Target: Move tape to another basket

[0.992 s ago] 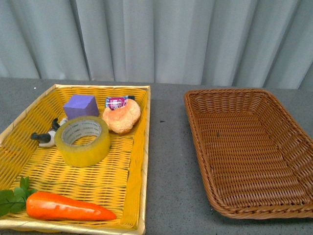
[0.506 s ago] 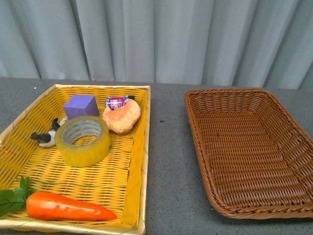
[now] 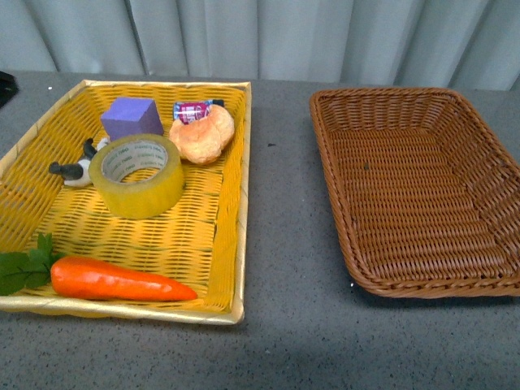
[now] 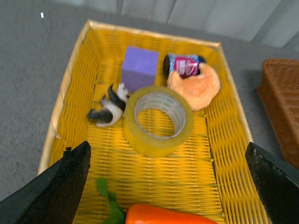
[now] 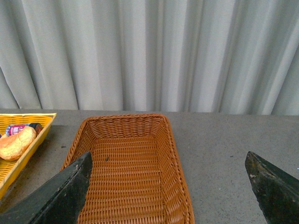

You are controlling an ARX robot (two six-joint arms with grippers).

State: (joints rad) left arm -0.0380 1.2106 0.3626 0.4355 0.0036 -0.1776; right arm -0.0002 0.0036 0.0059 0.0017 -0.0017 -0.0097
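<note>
Scene sits higher in front view than before; tape unmoved in yellow tray, beside toy figure. My left gripper above tray, jaws wide apart; right gripper likewise, facing basket.

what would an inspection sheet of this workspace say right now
surface: grey table, bare between the two containers
job's things: tape lies flat in the yellow tray; brown wicker basket beside it, no object inside
clutter: in the tray with the tape are a purple cube, bun, wrapped packet, black-and-white animal figure touching the tape, and carrot at the near end
grippers: left tool open above the tray, holding nothing; right tool open, facing the brown wicker basket, holding nothing
cables: nothing seen
surroundings: pale pleated curtain behind the table
</note>
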